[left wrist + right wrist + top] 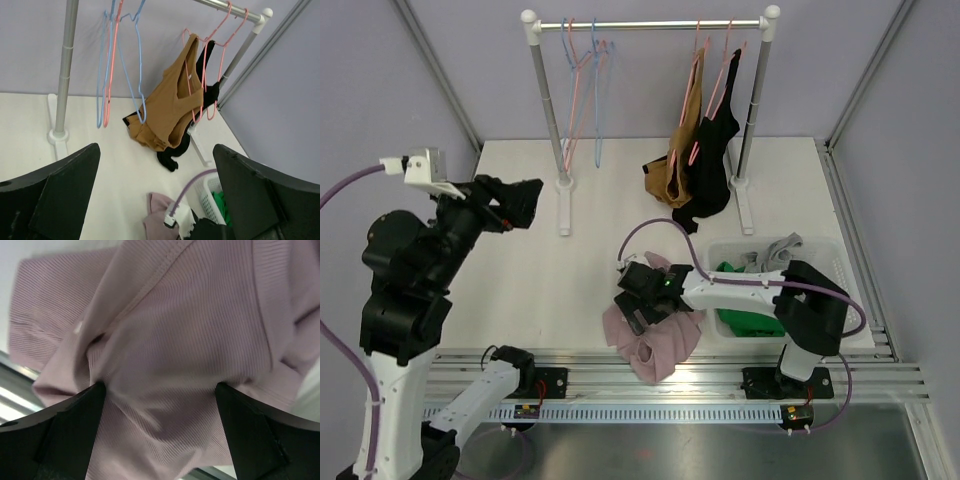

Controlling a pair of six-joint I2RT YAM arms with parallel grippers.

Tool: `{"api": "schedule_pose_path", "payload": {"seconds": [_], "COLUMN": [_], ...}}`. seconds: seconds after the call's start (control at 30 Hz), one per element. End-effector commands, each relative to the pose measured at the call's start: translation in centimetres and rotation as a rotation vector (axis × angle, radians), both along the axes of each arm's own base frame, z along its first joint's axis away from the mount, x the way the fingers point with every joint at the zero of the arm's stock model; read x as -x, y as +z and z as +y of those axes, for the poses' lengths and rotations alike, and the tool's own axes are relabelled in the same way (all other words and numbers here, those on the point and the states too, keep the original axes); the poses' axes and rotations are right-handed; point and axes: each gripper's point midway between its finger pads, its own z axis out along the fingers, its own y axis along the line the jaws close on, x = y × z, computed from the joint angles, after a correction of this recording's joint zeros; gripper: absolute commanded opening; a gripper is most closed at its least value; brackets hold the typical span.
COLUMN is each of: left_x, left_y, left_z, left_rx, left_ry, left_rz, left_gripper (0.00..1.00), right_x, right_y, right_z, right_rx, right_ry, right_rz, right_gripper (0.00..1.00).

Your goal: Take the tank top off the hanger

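Left gripper (523, 200): it is hovering high above the left side of the desk (520, 290), its jaws standing wide apart with nothing between them.
Right gripper (642, 297): it is sitting low over the pink tank top (655, 345), jaws spread wide; the ribbed cloth is lying under and between the fingers (65, 430), and they are not pinching it.
Pink tank top: it is lying crumpled on the desk near the front edge, just left of the basket (825, 244), off any hanger.
Brown tank top (678, 160): it is hanging from a pink hanger (187, 60) at the right end of the rail (650, 24), its hem touching the desk.
Black tank top (715, 170): it is hanging just beside the brown one, on another pink hanger, closer to the right post.
Bare hangers (585, 80): pink and blue ones are hanging at the left end of the rail.
Basket: it is holding green and grey clothes.
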Motion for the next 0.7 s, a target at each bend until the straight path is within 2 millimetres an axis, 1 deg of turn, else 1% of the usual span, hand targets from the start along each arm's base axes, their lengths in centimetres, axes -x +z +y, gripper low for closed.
{"api": "schedule_pose_path", "payload": {"seconds": [0.0, 0.07, 0.1, 0.17, 0.2, 0.23, 0.27, 0.3, 0.33, 0.37, 0.4, 0.43, 0.47, 0.5, 0.53, 0.57, 0.6, 0.63, 0.67], "left_x": [1.8, 2.6, 3.1, 3.5, 2.9, 3.5, 3.3, 3.2, 3.3, 3.4, 3.3, 3.4, 3.4, 3.2, 3.2, 3.2, 3.2, 3.2, 3.3], "left_y": [-2.8, -3.8, -5.0, -6.3, -8.5, -8.9, -10.0, -10.5, -12.2, -12.6, -12.8, -14.2, -14.7, -15.0, -15.9, -16.1, -16.3, -16.3, -16.3], "left_z": [1.4, 1.9, 2.3, 2.9, 3.6, 4.3, 4.6, 5.5, 5.8, 6.1, 6.6, 6.7, 6.8, 7.1, 7.2, 7.3, 7.4, 7.6, 7.7], "left_rx": [-0.075, -0.103, -0.131, -0.169, -0.193, -0.195, -0.205, -0.204, -0.207, -0.201, -0.182, -0.177, -0.174, -0.162, -0.160, -0.159, -0.166, -0.168, -0.169], "left_ry": [0.036, 0.045, 0.051, 0.070, 0.114, 0.138, 0.160, 0.208, 0.224, 0.238, 0.272, 0.278, 0.283, 0.308, 0.313, 0.319, 0.326, 0.334, 0.340], "left_rz": [0.022, 0.027, 0.034, 0.037, 0.078, 0.063, 0.076, 0.072, 0.087, 0.080, 0.070, 0.074, 0.071, 0.064, 0.070, 0.069, 0.074, 0.077, 0.080], "left_gripper": [0.99, 0.99, 0.99, 0.99, 0.99, 0.99, 0.99, 0.99, 0.99, 0.99, 0.99, 0.99, 0.99, 0.99, 0.99, 0.99, 0.99, 0.99, 0.99], "right_x": [1.4, 1.9, 2.3, 2.6, 2.8, 2.7, 2.6, 2.4, 2.0, 1.7, 1.0, 0.5, 0.4, -0.4, -0.8, -1.2, -1.9, -2.4, -3.1], "right_y": [-2.1, -3.2, -4.0, -4.5, -4.6, -4.3, -3.8, -2.3, -1.2, 0.1, 2.6, 4.6, 5.9, 8.8, 11.2, 12.8, 15.2, 17.7, 19.0], "right_z": [0.7, 0.9, 1.3, 1.5, 1.7, 2.0, 2.3, 2.7, 2.8, 2.9, 2.9, 3.2, 2.6, 2.1, 2.0, 1.5, -0.6, -1.2, -3.3], "right_rx": [0.070, 0.072, 0.070, 0.062, 0.057, 0.044, 0.026, -0.010, -0.027, -0.041, -0.080, -0.110, -0.113, -0.154, -0.189, -0.204, -0.194, -0.226, -0.184], "right_ry": [0.059, 0.061, 0.068, 0.079, 0.093, 0.110, 0.119, 0.123, 0.122, 0.120, 0.103, 0.102, 0.093, 0.062, 0.046, 0.026, -0.030, -0.075, -0.128], "right_rz": [0.023, 0.048, 0.066, 0.085, 0.092, 0.087, 0.078, 0.054, 0.030, 0.006, -0.049, -0.086, -0.104, -0.170, -0.210, -0.244, -0.313, -0.356, -0.414], "right_gripper": [1.00, 1.00, 1.00, 0.90, 0.63, 0.46, 0.32, 0.00, 0.00, 0.00, 0.00, 0.00, 0.00, 0.00, 0.00, 0.00, 0.00, 0.00, 0.00]}}
